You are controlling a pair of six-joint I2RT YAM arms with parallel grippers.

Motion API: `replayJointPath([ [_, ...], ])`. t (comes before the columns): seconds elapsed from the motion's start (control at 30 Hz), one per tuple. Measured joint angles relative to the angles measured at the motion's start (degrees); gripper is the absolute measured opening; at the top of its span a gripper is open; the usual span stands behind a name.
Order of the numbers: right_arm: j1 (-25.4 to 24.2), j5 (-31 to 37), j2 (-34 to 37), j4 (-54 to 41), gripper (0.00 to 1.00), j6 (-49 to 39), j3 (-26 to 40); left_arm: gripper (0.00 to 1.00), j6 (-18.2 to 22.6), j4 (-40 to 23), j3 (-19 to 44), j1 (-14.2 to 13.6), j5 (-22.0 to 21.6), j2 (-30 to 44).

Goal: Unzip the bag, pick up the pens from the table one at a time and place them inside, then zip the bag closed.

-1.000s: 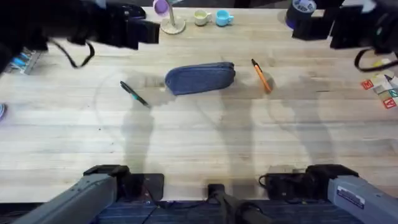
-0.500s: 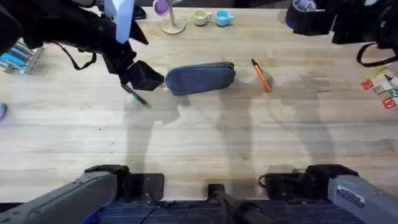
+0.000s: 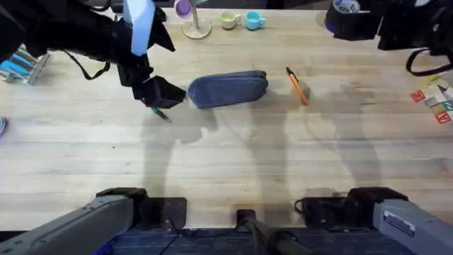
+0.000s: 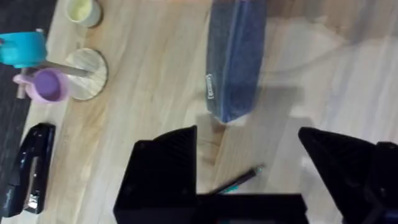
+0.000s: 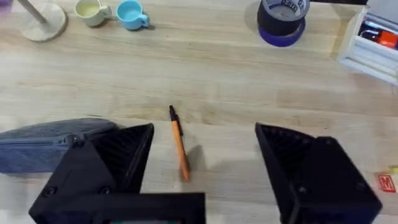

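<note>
From overhead, the left tool (image 3: 159, 95) sits well above the counter (image 3: 226, 163), just beside the left end of the blue-grey pencil pouch (image 3: 228, 88) and directly above the dark pen (image 3: 160, 112), of which just the tip pokes out. The left wrist view shows the tool's fingers (image 4: 165, 171) spread apart with the dark pen (image 4: 239, 180) lying between them, the pouch (image 4: 235, 59) just beyond, and a black stapler (image 4: 28, 165) at the counter's edge. The orange pen (image 3: 298, 86) lies just right of the pouch. In the right wrist view, the right tool (image 5: 205, 168) hangs wide open above the orange pen (image 5: 179, 142), with purple tape (image 5: 283, 18) farther off.
</note>
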Motion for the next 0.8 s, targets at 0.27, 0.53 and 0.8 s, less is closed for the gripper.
replayJointPath([
  [0.27, 0.0, 0.0, 0.0, 0.0, 0.995, 0.0, 0.0, 0.993, 0.4, 0.0, 0.3, 0.0, 0.2, 3.6],
  [0.53, 0.0, 0.0, 0.0, 0.0, 0.996, 0.0, 0.0, 0.995, 2.7, 0.9, 0.3, 0.0, 2.6, 12.2],
  [0.8, 0.0, 0.0, 0.0, 0.0, 0.995, 0.0, 0.0, 0.993, 3.7, 6.6, 0.3, 0.0, 7.6, 21.8],
])
